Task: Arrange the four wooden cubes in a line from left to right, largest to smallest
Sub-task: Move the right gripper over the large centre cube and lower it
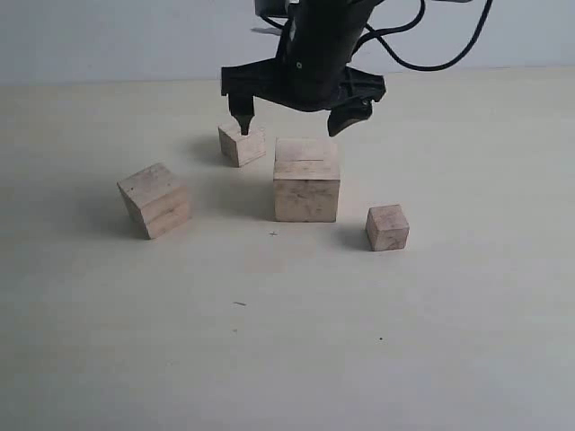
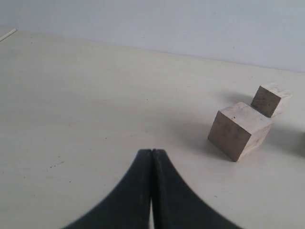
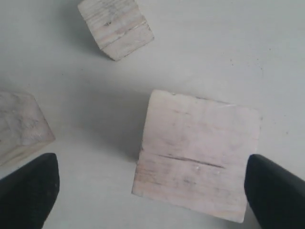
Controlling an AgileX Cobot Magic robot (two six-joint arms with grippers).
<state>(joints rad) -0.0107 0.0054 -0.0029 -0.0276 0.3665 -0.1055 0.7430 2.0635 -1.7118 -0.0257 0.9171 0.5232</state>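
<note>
One rear cube (image 1: 242, 144) beside spread right jaws | largest cube (image 1: 306, 180) beneath

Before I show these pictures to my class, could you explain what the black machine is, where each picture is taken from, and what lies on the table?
It is a robot with two arms, each ending in a two-fingered end effector. One picture views the whole scene from outside; the other two come from cameras on the wrists. On the table stand four wooden cubes: the largest cube, with a slit on top, a mid-sized cube, a small cube and the smallest cube. The right end effector hangs open, empty, above the largest cube. The left end effector is shut and empty, facing bare table.
</note>
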